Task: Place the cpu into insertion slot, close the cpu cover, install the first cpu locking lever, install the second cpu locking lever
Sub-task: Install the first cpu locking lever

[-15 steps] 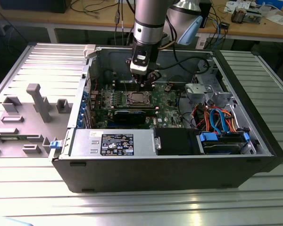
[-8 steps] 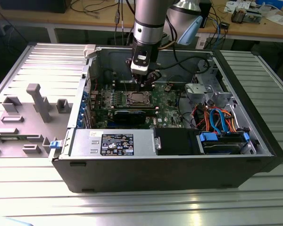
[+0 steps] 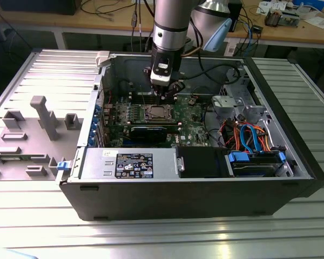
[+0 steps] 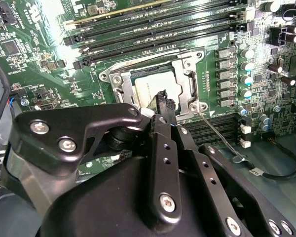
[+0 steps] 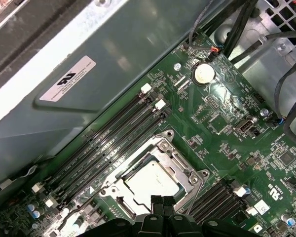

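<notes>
Fingers point(image 5: 158, 207) pressed together, above seated cpu point(image 5: 150, 183)

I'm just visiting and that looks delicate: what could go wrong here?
The gripper hangs close over the cpu; a push off-centre might scratch it or the cover. One lever juts out unlatched, so the cover may not be locked and could lift.

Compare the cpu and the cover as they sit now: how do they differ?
The cpu is a solid, matte pale-grey square; the cover is a shinier open frame with a large cut-out. The cpu sits inside that cut-out; the cover rims it. Both are silvery and appear to lie flat.
</notes>
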### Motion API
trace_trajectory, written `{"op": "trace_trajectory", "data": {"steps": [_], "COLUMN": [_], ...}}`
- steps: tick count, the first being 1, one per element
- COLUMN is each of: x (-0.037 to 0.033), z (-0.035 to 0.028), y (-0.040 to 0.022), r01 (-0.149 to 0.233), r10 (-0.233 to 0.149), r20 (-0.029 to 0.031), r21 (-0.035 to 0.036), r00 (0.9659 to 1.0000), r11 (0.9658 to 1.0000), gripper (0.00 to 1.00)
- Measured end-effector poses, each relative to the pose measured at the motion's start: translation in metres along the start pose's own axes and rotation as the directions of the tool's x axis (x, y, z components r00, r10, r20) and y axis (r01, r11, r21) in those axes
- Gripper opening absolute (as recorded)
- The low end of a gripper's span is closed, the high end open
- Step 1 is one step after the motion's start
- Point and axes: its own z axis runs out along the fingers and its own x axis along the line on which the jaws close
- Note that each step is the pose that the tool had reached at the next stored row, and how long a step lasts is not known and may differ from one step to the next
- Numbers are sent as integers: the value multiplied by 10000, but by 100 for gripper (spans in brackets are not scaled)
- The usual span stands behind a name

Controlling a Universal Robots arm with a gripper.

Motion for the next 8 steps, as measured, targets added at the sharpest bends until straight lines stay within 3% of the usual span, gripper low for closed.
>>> {"op": "trace_trajectory", "data": {"steps": [8], "x": [0], "z": [0], "y": [0], "r01": [241], "r10": [-241], "r20": [14], "r21": [4], "r00": [9997], "r11": [9997], "gripper": [11]}}
